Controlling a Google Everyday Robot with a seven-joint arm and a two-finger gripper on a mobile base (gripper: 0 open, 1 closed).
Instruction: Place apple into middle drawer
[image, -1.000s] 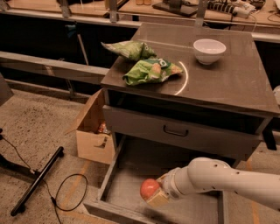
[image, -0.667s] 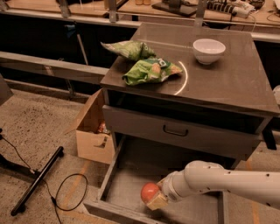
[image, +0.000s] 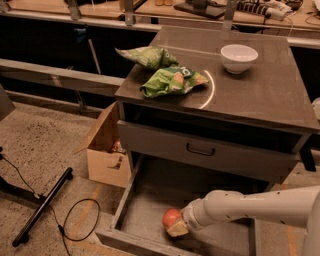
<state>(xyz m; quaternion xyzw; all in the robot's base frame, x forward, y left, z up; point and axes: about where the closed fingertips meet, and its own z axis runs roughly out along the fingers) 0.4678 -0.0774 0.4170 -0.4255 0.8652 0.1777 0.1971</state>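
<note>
The apple (image: 171, 218) is small, round and red-orange. It is low inside the pulled-out grey middle drawer (image: 150, 200), near its front left, at or just above the floor. My gripper (image: 175, 225) reaches in from the right on a white arm and is right at the apple, with a pale fingertip (image: 177, 229) showing just under and beside it. The wrist hides the rest of the fingers.
The closed drawer front with a dark handle (image: 200, 149) overhangs the open drawer. On the cabinet top lie two green snack bags (image: 170, 80) and a white bowl (image: 238, 57). A cardboard box (image: 105, 150) stands left of the cabinet; a black stand leg and cable (image: 45, 207) lie on the floor.
The arm and the apple have moved slightly lower and toward the drawer's front, staying together.
</note>
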